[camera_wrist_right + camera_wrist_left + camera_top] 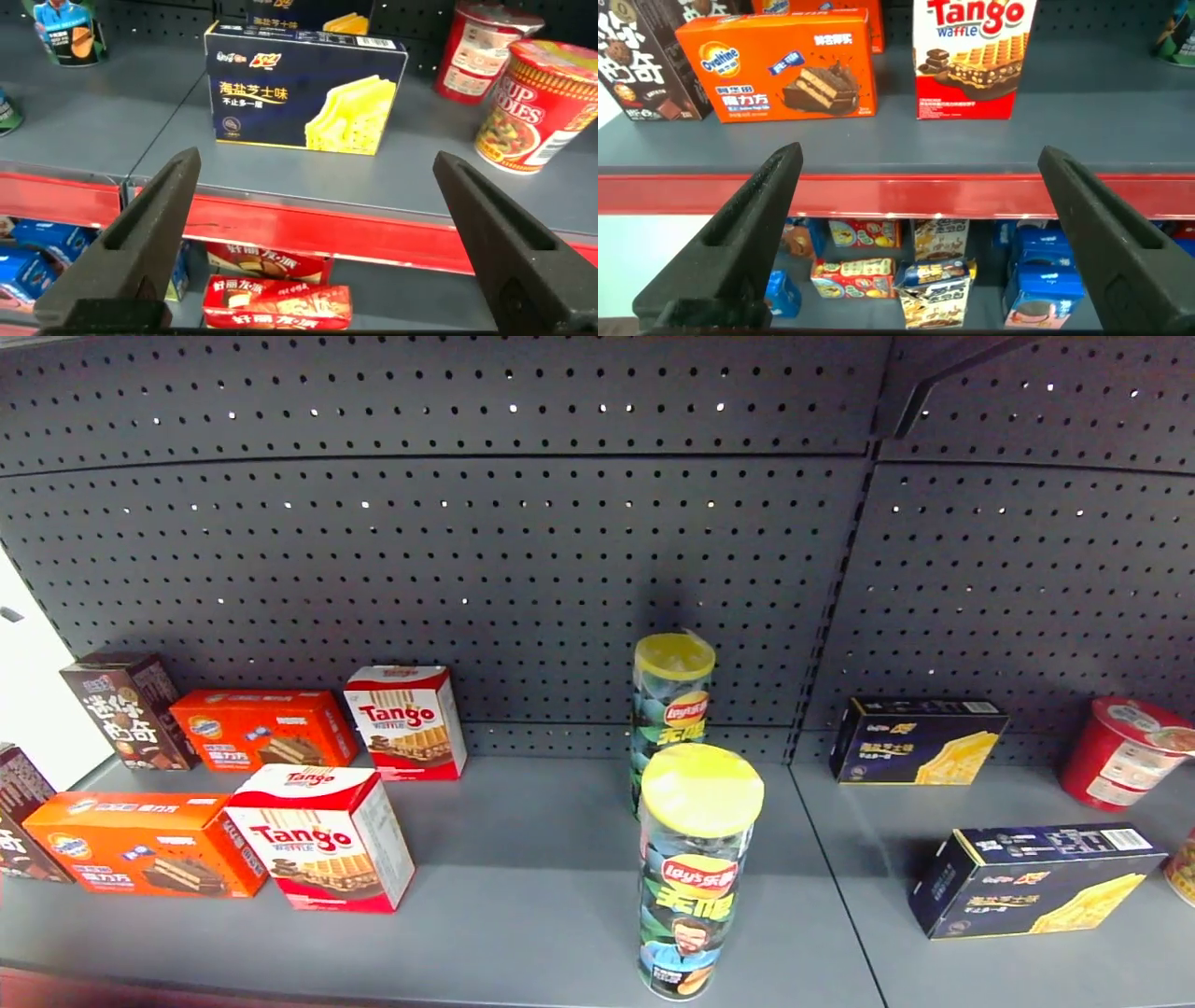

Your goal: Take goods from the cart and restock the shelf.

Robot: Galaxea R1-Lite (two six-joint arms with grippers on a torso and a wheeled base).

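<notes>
The grey shelf (523,859) holds two yellow-lidded chip cans (700,868) in the middle, Tango waffle boxes (322,849) and orange boxes (140,845) on the left, and dark blue boxes (1032,877) on the right. My left gripper (920,159) is open and empty, just in front of the shelf's red front edge (906,194), facing an orange box (780,65) and a Tango box (966,56). My right gripper (316,161) is also open and empty, facing a dark blue box (304,89) and a cup of noodles (537,107).
A perforated back panel (467,569) closes the shelf behind. Brown boxes (126,709) stand at the far left and a red noodle cup (1125,751) at the far right. A lower shelf holds more packaged goods (924,280), including a red box (276,303).
</notes>
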